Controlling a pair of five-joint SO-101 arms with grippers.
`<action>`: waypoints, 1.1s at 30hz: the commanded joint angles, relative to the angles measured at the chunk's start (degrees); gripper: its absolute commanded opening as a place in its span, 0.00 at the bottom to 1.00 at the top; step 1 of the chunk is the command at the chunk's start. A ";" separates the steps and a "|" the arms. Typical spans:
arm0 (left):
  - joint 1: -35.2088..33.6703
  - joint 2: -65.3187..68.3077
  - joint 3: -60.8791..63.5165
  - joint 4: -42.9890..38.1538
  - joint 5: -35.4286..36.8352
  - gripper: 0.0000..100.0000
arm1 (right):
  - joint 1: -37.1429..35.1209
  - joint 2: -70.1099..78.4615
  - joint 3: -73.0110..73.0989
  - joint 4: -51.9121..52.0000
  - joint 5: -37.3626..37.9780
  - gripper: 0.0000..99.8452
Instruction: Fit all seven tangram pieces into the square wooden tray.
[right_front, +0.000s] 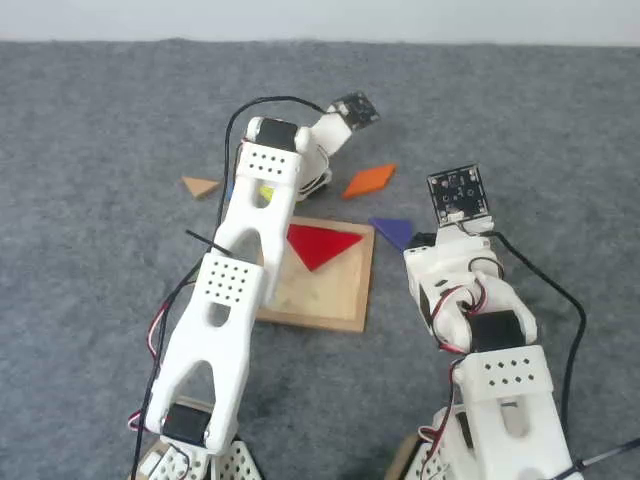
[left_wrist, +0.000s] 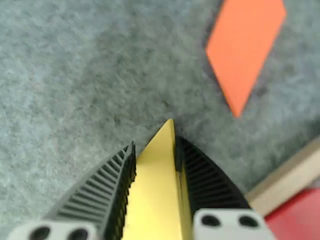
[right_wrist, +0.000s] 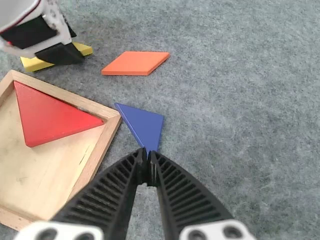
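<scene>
The square wooden tray (right_front: 345, 300) lies mid-table with a red triangle (right_front: 322, 243) in its far corner. My left gripper (left_wrist: 157, 150) is closing on a yellow piece (left_wrist: 160, 190) just behind the tray, low over the carpet (right_front: 265, 192). An orange parallelogram (right_front: 368, 180) lies past it, close to the gripper (left_wrist: 245, 50). A blue triangle (right_wrist: 145, 125) rests flat beside the tray's right edge. My right gripper (right_wrist: 148, 159) is shut, its tips well above the triangle's near corner. They do not pinch it.
A small tan triangle (right_front: 200, 186) sits on the grey carpet far left of the tray. The left arm's white links cross over the tray's left side. The left gripper and its yellow piece (right_wrist: 50, 62) stand near the tray's far corner.
</scene>
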 joint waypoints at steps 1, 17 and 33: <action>-2.37 0.53 -0.92 5.80 -5.80 0.13 | -0.40 -1.01 -0.79 -1.36 1.23 0.01; -7.65 -10.29 5.41 5.98 6.07 0.06 | -0.22 -1.01 -0.79 -2.15 1.32 0.01; -10.20 -52.84 69.05 -4.66 13.01 0.05 | -0.13 -1.01 -0.79 -2.15 1.32 0.01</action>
